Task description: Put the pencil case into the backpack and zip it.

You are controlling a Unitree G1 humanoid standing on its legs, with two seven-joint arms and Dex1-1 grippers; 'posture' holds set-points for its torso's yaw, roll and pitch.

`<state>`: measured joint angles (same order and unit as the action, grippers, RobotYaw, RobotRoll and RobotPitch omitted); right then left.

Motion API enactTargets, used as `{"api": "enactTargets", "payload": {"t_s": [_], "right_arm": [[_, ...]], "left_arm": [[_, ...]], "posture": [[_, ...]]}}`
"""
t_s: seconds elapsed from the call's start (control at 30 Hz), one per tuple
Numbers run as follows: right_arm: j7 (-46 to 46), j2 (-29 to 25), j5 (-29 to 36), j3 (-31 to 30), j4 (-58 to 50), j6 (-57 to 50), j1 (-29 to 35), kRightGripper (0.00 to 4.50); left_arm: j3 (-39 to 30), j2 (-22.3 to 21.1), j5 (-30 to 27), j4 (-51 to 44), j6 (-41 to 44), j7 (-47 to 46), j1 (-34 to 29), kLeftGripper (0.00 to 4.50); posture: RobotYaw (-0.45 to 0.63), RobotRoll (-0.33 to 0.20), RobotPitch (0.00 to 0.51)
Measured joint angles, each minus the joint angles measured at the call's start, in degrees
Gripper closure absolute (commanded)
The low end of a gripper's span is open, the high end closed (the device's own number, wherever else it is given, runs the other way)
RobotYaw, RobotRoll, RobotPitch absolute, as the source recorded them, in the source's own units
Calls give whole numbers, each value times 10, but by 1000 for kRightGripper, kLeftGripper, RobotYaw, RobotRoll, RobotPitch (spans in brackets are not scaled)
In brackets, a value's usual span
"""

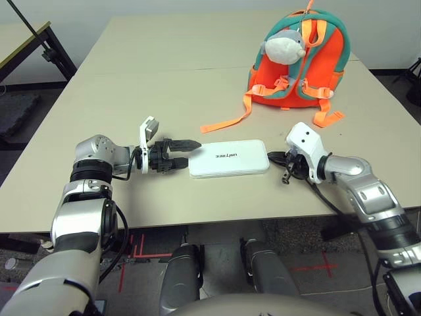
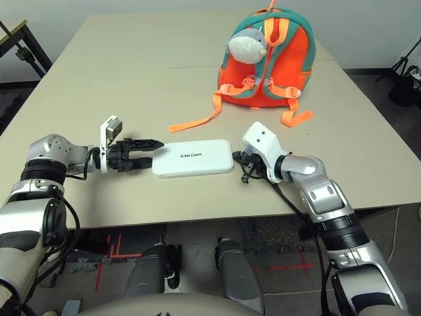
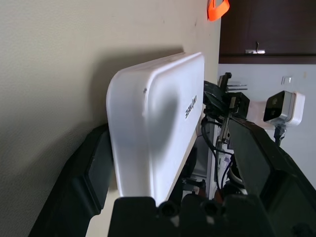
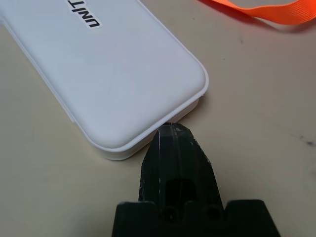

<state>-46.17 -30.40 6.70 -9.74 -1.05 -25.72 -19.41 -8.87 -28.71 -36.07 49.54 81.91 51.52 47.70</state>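
The white pencil case [image 1: 229, 158] lies flat near the table's front edge, lettering up. My left gripper [image 1: 191, 151] is open, and its fingers [image 3: 91, 173] straddle the case's left end, one on each side. The right gripper [image 4: 173, 143] is shut and empty, with its tip touching the right end of the pencil case [image 4: 108, 69]. The orange backpack [image 1: 299, 66] with teal trim stands upright at the far right of the table. A grey-white plush fish [image 1: 284, 46] hangs on its front. I cannot tell whether its zip is open.
A loose orange strap [image 1: 227, 122] trails from the backpack across the table [image 1: 131, 85] toward the case. A black stand [image 1: 52, 49] is off the table's far left corner. The front edge runs just below both grippers.
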Motion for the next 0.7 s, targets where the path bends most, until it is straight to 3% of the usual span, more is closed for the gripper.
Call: {"api": "enactTargets", "payload": {"t_s": [0.6, 0.7], "right_arm": [[22, 40, -4, -10, -9, -19, -21, 4482], [22, 41, -5, -10, -9, -19, -22, 4500]], "left_arm": [[39, 0, 11, -14, -29, 39, -2, 0], [41, 0, 15, -13, -33, 40, -2, 578]], "posture": [[-170, 0, 111], [-170, 0, 110]]}}
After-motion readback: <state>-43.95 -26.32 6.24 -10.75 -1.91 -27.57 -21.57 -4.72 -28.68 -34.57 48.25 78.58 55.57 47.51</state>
